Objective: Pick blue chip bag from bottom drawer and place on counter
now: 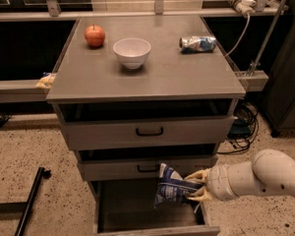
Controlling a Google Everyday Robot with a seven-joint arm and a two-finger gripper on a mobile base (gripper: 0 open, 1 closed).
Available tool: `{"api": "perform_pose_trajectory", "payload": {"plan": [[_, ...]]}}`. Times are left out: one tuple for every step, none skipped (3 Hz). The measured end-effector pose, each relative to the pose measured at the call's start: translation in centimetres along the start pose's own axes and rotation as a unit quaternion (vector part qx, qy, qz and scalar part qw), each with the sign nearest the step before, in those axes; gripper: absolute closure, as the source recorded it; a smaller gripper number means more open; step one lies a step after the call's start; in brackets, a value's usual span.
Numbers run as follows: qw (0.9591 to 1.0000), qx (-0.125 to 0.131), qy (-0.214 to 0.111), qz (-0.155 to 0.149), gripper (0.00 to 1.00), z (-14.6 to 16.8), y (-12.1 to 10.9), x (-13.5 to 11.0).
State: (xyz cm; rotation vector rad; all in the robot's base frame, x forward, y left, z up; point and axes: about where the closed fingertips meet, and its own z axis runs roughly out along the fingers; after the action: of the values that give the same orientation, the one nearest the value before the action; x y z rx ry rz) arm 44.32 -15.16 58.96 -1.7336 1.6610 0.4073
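The blue chip bag point(171, 188) is dark blue with white markings. It hangs above the open bottom drawer point(137, 215), in front of the middle drawer's face. My gripper point(197, 186) reaches in from the right on a white arm and is shut on the bag's right edge. The drawer's dark interior shows below the bag. The counter point(167, 73) is the flat grey top of the cabinet, well above the gripper.
On the counter stand a red apple point(95, 35), a white bowl point(132, 52) and a small silver-and-blue can point(198, 44). The two upper drawers point(148, 131) are slightly ajar. A black bar point(30, 196) lies on the floor at left. Cables point(241, 127) hang at right.
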Motion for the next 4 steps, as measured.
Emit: {"api": "perform_pose_trajectory", "payload": {"plan": [[0.9999,-0.014,-0.004,-0.008,1.00,-1.1,-0.8,-1.7],[0.9990,-0.021,-0.015,-0.036,1.00,-5.9,-2.8,-7.5],[0.9974,-0.014,0.014,-0.069,1.00,-14.4,-5.2,-15.0],[0.9945,-0.012,0.035,-0.098,1.00,-19.1,-5.9,-19.1]]}}
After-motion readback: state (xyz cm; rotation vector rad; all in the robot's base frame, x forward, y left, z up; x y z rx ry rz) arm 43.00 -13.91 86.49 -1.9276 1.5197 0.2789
